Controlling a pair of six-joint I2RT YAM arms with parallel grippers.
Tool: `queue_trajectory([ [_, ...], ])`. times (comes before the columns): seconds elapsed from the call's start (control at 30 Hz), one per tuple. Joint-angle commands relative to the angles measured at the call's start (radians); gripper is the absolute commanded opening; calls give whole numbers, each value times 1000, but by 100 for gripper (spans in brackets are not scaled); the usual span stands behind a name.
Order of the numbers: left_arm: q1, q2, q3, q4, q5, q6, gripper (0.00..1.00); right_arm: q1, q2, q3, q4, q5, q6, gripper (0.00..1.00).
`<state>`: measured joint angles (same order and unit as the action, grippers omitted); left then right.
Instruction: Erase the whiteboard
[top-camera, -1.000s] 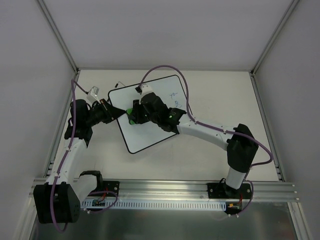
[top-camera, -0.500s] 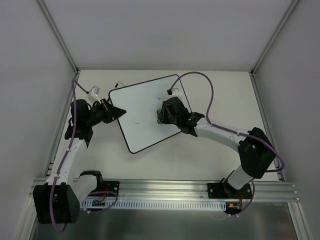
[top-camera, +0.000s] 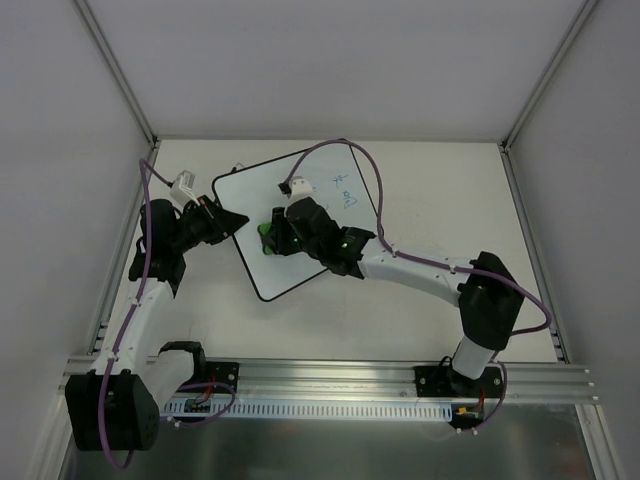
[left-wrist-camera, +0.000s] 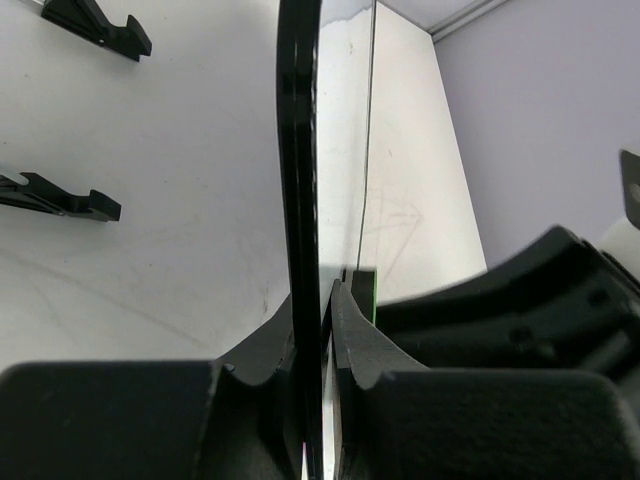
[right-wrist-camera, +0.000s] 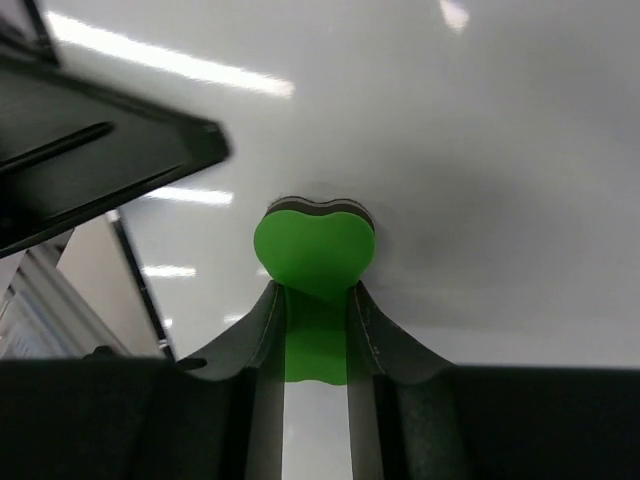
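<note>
"Both are busy. The left end effector (top-camera: 235, 222) pinches the whiteboard (top-camera: 250, 200) by its rim, centre-left of the frame on the worktop (top-camera: 440, 200)."

"The right end effector (top-camera: 272, 237) clamps a green eraser (right-wrist-camera: 314, 245) against the board. Mid-wipe, I'd say. The blue writing (top-camera: 342, 190) at its upper right needs the next pass."

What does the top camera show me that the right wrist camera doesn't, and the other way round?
Top only: the blue writing near the whiteboard far right corner, and the board's whole outline. Right wrist only: the green eraser bulging between the right gripper fingers, its dark face against the board. Both: eraser and white board surface.
</note>
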<state>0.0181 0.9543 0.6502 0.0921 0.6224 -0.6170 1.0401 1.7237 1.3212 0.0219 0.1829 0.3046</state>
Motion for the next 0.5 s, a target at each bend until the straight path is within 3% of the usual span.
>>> queue_trajectory([
  [0.0,-49,-25,3,14,26,108,0,84,71,64,-16,-112,-30,0],
  [0.2,-49,-26,-1,12,40,105,0,86,86,84,-65,-27,-64,0],
  [0.47,-49,-40,-11,-2,62,99,0,-97,-25,-144,-62,118,-4,0],
])
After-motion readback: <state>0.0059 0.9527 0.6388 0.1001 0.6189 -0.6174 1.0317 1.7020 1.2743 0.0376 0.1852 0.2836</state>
